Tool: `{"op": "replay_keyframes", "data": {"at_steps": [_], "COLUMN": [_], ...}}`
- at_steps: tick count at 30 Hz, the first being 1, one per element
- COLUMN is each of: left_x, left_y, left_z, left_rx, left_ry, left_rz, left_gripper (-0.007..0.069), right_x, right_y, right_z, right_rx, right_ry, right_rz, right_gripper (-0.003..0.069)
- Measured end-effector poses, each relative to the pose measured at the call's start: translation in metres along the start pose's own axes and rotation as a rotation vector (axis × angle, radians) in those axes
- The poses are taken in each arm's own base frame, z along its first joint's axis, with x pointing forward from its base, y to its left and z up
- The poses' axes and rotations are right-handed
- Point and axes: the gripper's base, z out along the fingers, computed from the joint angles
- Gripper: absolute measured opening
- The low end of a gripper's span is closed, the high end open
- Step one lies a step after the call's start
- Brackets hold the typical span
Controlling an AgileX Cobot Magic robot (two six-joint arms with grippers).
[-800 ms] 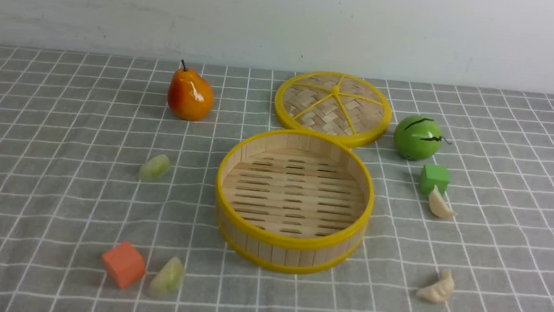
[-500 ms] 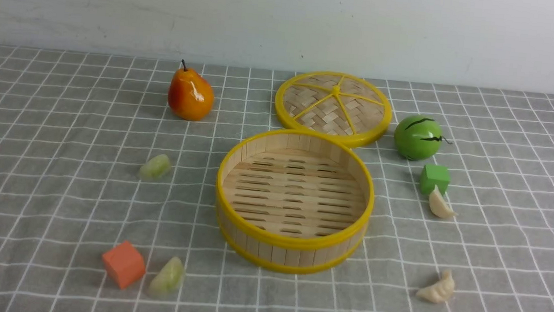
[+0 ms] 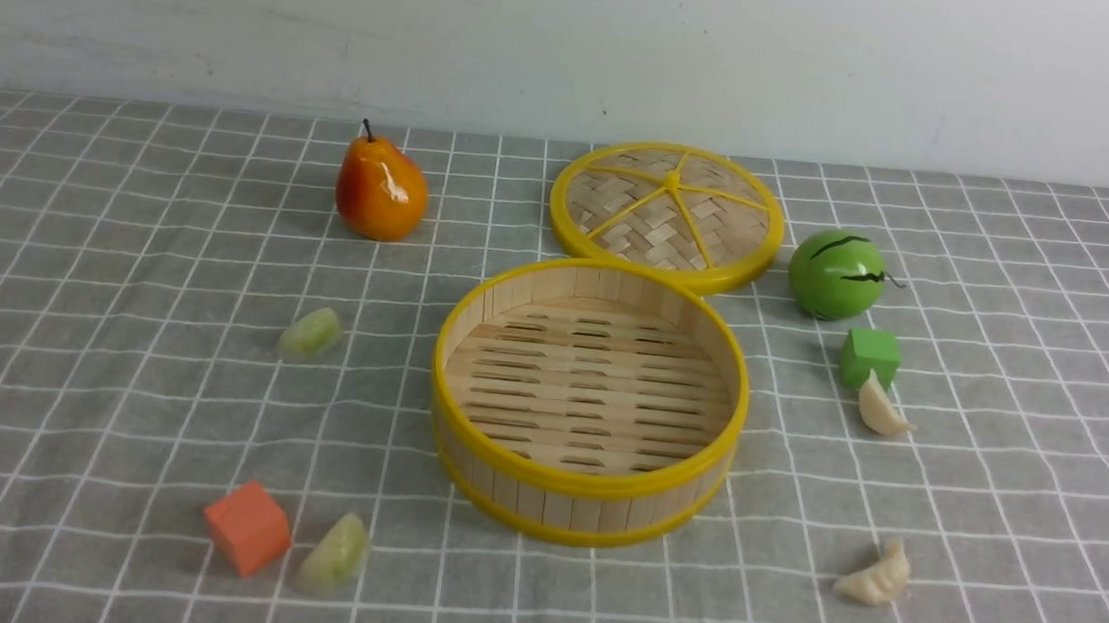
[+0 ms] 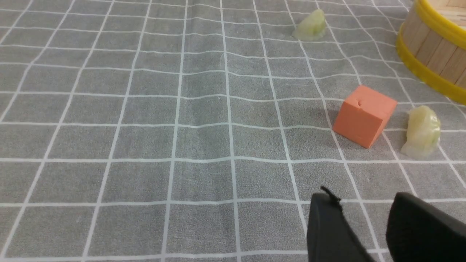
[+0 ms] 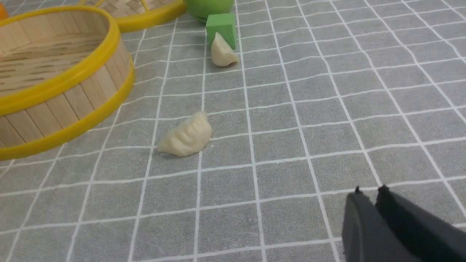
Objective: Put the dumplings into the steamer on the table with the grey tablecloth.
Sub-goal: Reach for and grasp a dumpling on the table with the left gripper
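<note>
Lying on the grey tablecloth (image 3: 106, 393), all four dumplings (image 3: 333, 553) are outside the empty steamer (image 3: 577, 509), so I judge the first pick not yet begun. The near green dumpling (image 4: 420, 131) sits just ahead of the left gripper (image 4: 364, 198), beside the orange cube (image 4: 364, 114). This gripper's fingers are spread and empty. The right gripper (image 5: 367, 191), pressed nearly together and empty, has the near white dumpling (image 5: 186, 135) ahead and the far white dumpling (image 5: 222, 51) well beyond, seemingly touching the green cube (image 5: 220, 25). Next, the left gripper should straddle the near green dumpling while clearing the orange cube.
</note>
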Motion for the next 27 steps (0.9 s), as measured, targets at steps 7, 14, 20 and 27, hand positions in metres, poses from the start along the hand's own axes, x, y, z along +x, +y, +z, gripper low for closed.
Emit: {"op": "replay_keyframes", "data": {"at_steps": [7,14,20,27], "left_x": [-0.005,-0.017,-0.032,-0.051], "left_y": [0.0,-0.002,-0.003,-0.005], "left_z": [0.0,-0.002,-0.006,-0.015], "left_rx": [0.005,0.02,0.037,0.068], "left_ry": [-0.052,-0.191,-0.359,-0.588], "left_rz": [0.0,0.0,-0.001,-0.028], "left_gripper": [0.0237,0.0237,0.0237,0.0237], "right_x": [0.0,-0.002,-0.016,-0.049], "right_y": [0.0,0.0,0.003,0.011], "right_z": [0.0,0.0,-0.001,-0.015], "right_rx": [0.0,-0.004,-0.035,-0.117], "right_ry": [0.0,-0.019,-0.208,-0.6], "right_rz": [0.0,0.0,-0.021,-0.052], "right_gripper": [0.007,0.008,0.0089,0.0098]}}
